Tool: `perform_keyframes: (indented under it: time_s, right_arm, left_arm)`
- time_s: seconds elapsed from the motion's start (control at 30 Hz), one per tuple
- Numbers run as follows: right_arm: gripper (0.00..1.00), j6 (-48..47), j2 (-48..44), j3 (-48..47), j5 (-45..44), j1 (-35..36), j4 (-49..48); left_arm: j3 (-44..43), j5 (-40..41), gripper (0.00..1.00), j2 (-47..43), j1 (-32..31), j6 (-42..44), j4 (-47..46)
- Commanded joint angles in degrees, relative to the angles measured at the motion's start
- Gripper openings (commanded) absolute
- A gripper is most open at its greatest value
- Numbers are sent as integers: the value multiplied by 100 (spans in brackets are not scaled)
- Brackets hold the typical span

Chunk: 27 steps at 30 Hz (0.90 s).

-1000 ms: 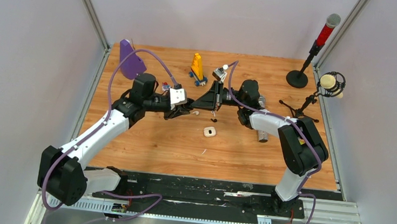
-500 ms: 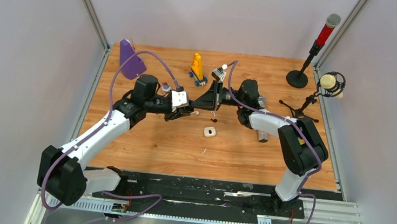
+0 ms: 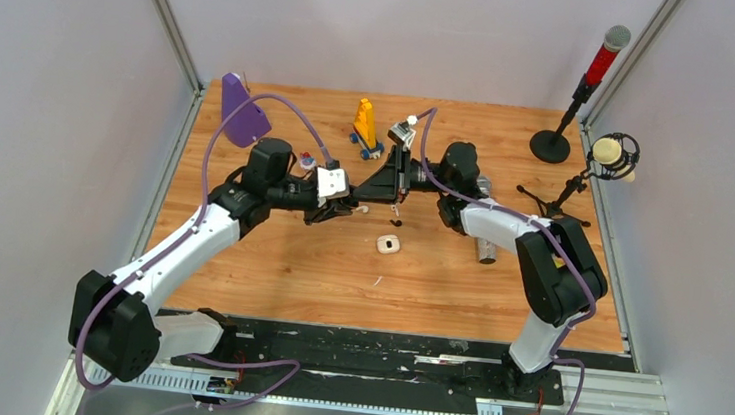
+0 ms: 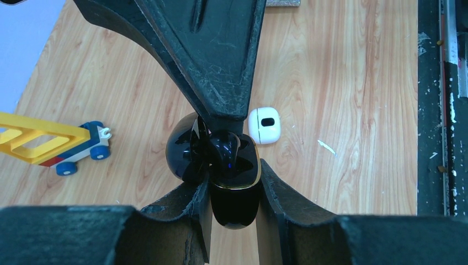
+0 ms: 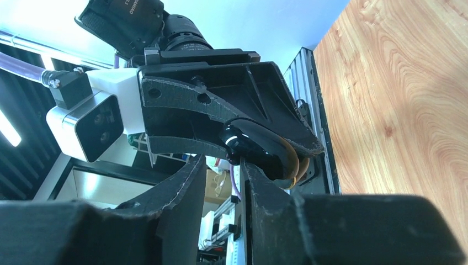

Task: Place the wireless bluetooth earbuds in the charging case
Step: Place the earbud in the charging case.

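My left gripper (image 3: 341, 208) is shut on an open glossy black charging case with a gold rim (image 4: 234, 185), its lid swung open to the left, held above the table. My right gripper (image 3: 369, 196) comes from the opposite side and meets it. Its fingertips (image 4: 221, 113) have let go of a glossy black earbud (image 4: 225, 150) down in the case's well. In the right wrist view the earbud (image 5: 248, 144) sits at my fingertips against the left gripper's body. A white case (image 3: 388, 244) with a dark slot lies on the wood below and also shows in the left wrist view (image 4: 264, 125).
A yellow toy crane on a wheeled base (image 3: 365, 127) and a purple object (image 3: 241, 114) stand at the back. Two microphones on stands (image 3: 596, 72) (image 3: 611, 157) stand at the right. A metal cylinder (image 3: 485, 250) lies by the right arm. A thin white sliver (image 3: 375, 281) lies on the wood.
The right wrist has tipped slightly, its cable end rising a little toward the back. Both grippers stay joined at the black case. The white case has not moved.
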<state>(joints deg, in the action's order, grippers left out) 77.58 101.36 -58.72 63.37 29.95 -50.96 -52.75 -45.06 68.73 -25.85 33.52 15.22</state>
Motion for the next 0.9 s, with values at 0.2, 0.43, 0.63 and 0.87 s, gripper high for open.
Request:
perform_keyframes:
  time_s: [0.2,0.43,0.63,0.87]
  right_arm:
    - [32,-682,-365,-444,305,27,389]
    - [33,-784,-378,-721,618,204,442]
    - [34,-2186,-628,-1203,905,127,2148]
    - [33,-3675,-986,-1761,1301,-97,3818]
  left_arm:
    - [-203,-512,16,-206,55,-348,-360]
    - [-166,-914,16,-192,242,-914,-730]
    - [-87,-1163,16,-201,351,-1163,-937]
    - [42,-1665,16,-248,529,-1695,-1358]
